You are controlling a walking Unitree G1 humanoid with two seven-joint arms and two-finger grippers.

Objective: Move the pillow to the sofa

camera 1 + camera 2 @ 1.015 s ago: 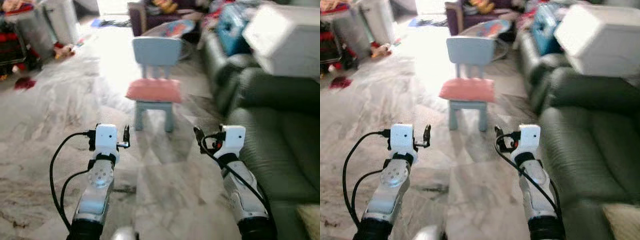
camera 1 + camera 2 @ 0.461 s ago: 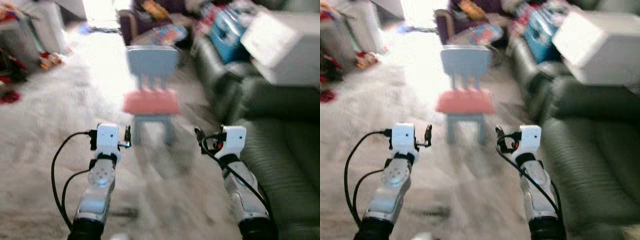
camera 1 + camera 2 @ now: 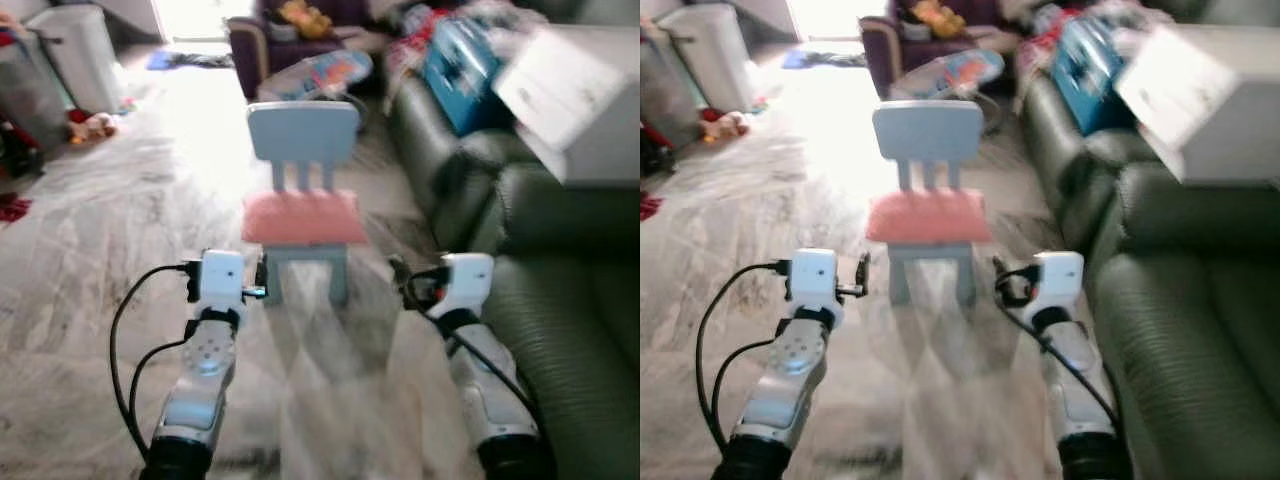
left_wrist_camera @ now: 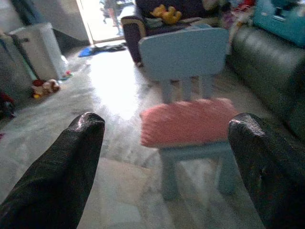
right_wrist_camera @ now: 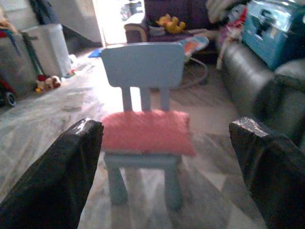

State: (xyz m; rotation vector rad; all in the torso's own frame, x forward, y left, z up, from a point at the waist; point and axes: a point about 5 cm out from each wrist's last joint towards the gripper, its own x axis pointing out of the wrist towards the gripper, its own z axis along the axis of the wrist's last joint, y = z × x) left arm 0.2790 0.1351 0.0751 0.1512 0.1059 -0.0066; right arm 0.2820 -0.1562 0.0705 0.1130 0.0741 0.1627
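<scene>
I'm carrying both arms forward at the same height with the left gripper (image 4: 162, 157) and right gripper (image 5: 164, 162) each spread wide and empty, which I judge sets them up to take the pillow (image 3: 303, 217) from both sides. The pillow is flat, pink and fuzzy, covering the seat of the small blue chair (image 3: 303, 135) from front edge to backrest. The dark sofa (image 3: 565, 300) stands just to the chair's right.
</scene>
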